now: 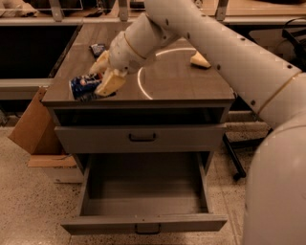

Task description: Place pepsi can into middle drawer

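Standing pulled out nearest, the middle drawer (143,205) is showing its grey floor, with a cardboard box (28,127) leaning at the left. Above a shut drawer front (95,139), the gripper (95,81) is grasping the pepsi can (79,89) in its jaws at the near-left edge of the counter (181,83). Farther back a dark packet (97,49) is lying. Whether the can is touching the wood is hard to tell.

Lab benches (248,8) — gripper (95,79) clasping can (82,87), cabinet-top (181,79)

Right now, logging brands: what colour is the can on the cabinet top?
Pepsi can: blue, white and red markings; camera view, beside the gripper.
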`<state>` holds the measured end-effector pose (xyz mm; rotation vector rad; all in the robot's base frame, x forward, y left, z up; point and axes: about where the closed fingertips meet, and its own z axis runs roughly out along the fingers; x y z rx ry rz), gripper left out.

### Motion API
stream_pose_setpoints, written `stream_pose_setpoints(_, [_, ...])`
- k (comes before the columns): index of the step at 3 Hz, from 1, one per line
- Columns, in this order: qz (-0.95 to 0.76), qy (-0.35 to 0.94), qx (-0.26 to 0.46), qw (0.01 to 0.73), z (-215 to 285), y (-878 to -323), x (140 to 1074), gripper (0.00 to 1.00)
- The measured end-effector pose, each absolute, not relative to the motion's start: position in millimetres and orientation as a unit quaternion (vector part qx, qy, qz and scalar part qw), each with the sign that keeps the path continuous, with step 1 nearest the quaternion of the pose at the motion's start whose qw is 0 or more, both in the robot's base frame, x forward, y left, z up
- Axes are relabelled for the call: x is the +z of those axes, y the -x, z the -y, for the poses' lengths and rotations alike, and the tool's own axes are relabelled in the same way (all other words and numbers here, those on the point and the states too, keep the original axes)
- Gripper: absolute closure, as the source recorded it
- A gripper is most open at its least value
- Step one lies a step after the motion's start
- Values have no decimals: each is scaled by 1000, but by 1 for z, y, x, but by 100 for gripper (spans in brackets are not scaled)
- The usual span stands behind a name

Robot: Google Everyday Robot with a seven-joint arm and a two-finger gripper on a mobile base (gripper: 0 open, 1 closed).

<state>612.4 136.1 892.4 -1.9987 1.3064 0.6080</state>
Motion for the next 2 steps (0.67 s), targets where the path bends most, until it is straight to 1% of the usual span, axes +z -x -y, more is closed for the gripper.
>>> stream_pose_setpoints(1, [-511,755,226,344,-122,-578,882,100])
stream_pose_setpoints(2, [-519,756,231,325,-118,-567,857,100])
